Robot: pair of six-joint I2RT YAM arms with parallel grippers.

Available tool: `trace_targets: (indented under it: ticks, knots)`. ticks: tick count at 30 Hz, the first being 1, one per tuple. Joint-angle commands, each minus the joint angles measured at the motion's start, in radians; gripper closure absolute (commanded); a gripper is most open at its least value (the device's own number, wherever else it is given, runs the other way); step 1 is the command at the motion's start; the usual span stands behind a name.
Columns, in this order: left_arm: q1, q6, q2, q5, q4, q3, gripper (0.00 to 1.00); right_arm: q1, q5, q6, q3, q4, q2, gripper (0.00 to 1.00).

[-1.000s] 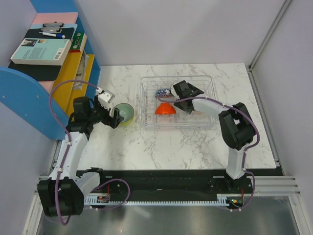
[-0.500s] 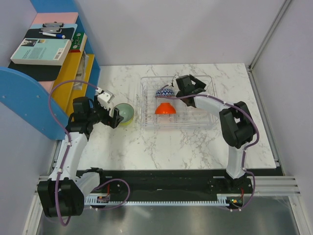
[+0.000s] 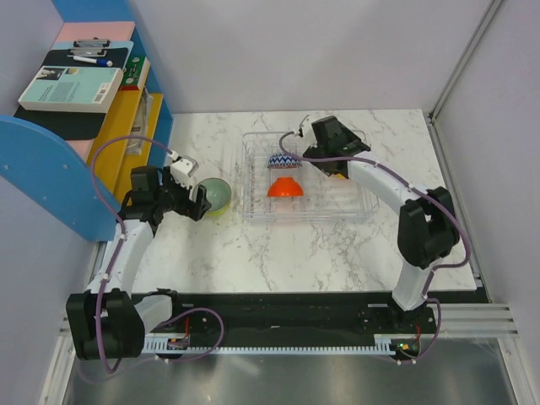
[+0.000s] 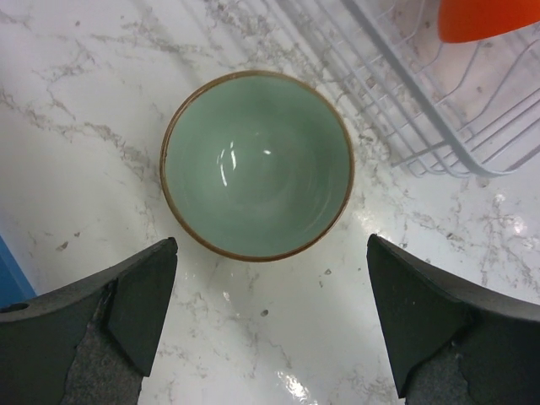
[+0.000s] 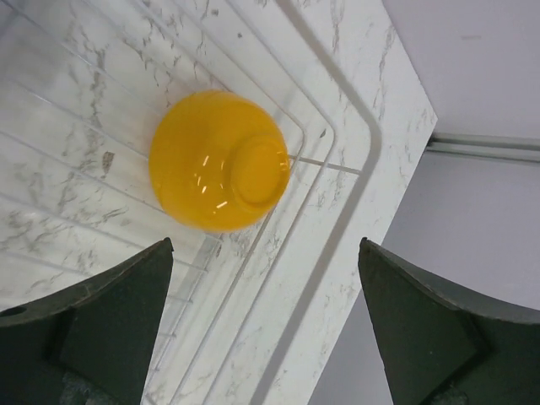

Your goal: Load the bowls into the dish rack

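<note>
The clear dish rack [image 3: 354,198] stands at the table's back middle. In it are a blue-white zigzag bowl [image 3: 284,160] and a red-orange bowl [image 3: 285,187]. A yellow-orange bowl [image 5: 215,160] lies upside down near the rack's corner [image 5: 84,76]. My right gripper [image 3: 325,143] hangs open and empty above it [image 5: 266,329]. A pale mint bowl [image 3: 213,195] sits upright on the marble left of the rack. My left gripper [image 3: 196,197] is open and empty just beside it [image 4: 270,312]. The mint bowl [image 4: 257,164] lies ahead of the fingers. No separate lime green bowl shows.
A blue shelf [image 3: 51,160] with books and a clipboard stands along the left edge, close to my left arm. Grey walls close the back and right sides. The rack's corner [image 4: 422,110] and the red-orange bowl [image 4: 489,17] show in the left wrist view.
My right gripper has moved up and back, away from the zigzag bowl, which now shows fully. Its elbow swung right. The left arm has barely moved.
</note>
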Motion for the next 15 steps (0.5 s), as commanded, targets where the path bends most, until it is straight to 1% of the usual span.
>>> trace_targets:
  ticks: [1,4,7,10,13,14,15]
  knots:
    - [0.006,0.019,0.064,-0.121,0.033,0.04,0.0,0.002,-0.224,0.137,0.09,-0.167,-0.213,0.02]
    - [0.005,0.013,0.105,-0.157,0.041,0.054,0.0,0.002,-0.29,0.164,0.082,-0.212,-0.285,0.02]
    - [0.006,0.014,0.145,-0.168,0.042,0.071,0.0,0.002,-0.379,0.19,0.07,-0.229,-0.337,0.02]
    - [0.003,0.017,0.184,-0.168,0.042,0.094,0.0,0.004,-0.433,0.212,0.065,-0.246,-0.365,0.02]
    - [0.005,0.02,0.227,-0.155,0.03,0.128,0.07,0.002,-0.468,0.224,0.067,-0.249,-0.377,0.02]
    - [0.002,0.02,0.239,-0.147,0.022,0.149,0.13,0.004,-0.474,0.226,0.067,-0.247,-0.377,0.02]
    - [0.003,0.022,0.256,-0.144,0.013,0.161,0.16,0.001,-0.482,0.227,0.065,-0.249,-0.38,0.03]
